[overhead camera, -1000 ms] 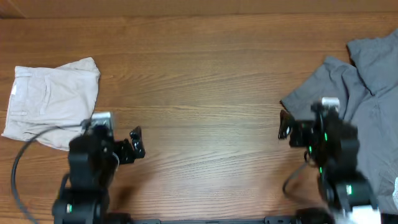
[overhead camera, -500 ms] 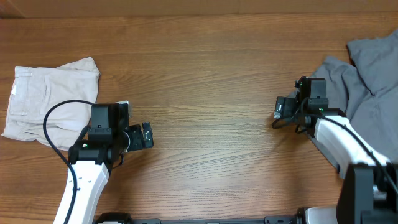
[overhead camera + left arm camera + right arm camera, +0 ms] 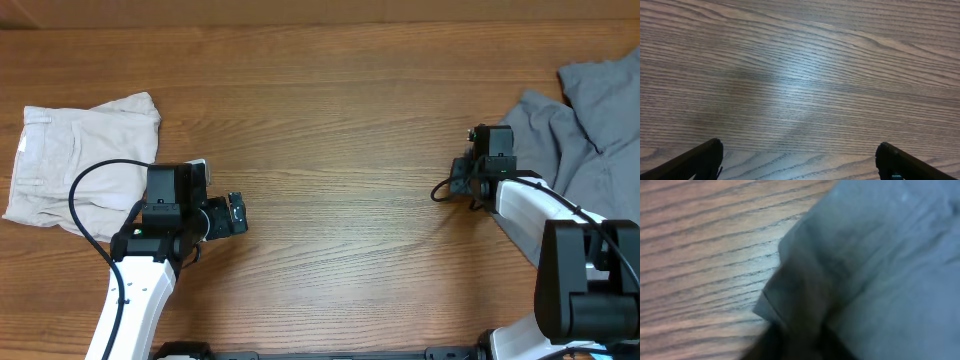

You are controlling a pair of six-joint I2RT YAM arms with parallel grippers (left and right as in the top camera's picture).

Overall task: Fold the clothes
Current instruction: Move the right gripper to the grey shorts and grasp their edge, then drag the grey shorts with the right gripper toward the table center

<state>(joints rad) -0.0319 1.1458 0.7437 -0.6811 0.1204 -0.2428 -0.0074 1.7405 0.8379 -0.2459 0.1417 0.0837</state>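
Folding not begun: clothes point(image 3: 590, 130) lie crumpled at the bench point(image 3: 340, 110) right edge. Right hand point(image 3: 458, 182) looks clamped on their corner; left hand point(image 3: 236, 214) gapes wide, empty, over bare wood.

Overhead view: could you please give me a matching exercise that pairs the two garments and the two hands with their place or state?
Things:
1. grey clothes
2. cream shorts
3. left hand
4. right hand

Place or state:
A. open, holding nothing
B. folded, at the far left
C. down at a corner of grey fabric
D. crumpled, at the far right

Pairs: 1-D, 2-B, 3-A, 4-C
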